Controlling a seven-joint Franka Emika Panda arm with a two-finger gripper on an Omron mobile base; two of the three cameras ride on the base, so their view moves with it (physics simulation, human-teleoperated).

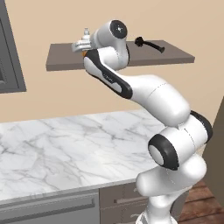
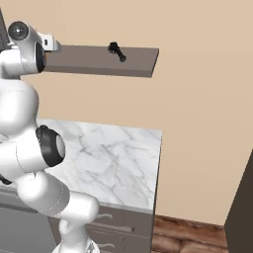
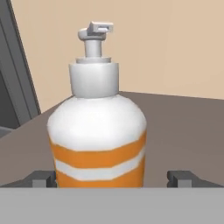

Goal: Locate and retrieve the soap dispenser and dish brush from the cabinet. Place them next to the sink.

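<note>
The soap dispenser (image 3: 98, 131), an orange bottle with white bands and a white pump, stands upright on the cabinet (image 1: 175, 54), a flat brown wall shelf. It sits between my gripper's (image 3: 111, 178) open fingers, one fingertip (image 3: 41, 178) on each side, almost touching the left one, with clear space left only at the right. In the left base view the gripper (image 1: 81, 43) sits at the shelf's left part, with the pump top (image 1: 86, 32) showing above it. The black dish brush (image 1: 151, 44) lies on the shelf further right, also in the right base view (image 2: 117, 52). The sink is out of view.
A white marble counter (image 1: 65, 144) runs below the shelf, ending at its right edge (image 2: 159, 163). Brown drawer fronts (image 1: 118, 201) sit under it. A dark grey framed panel (image 1: 8, 52) hangs left of the shelf. Wooden floor (image 2: 188, 237) lies to the right.
</note>
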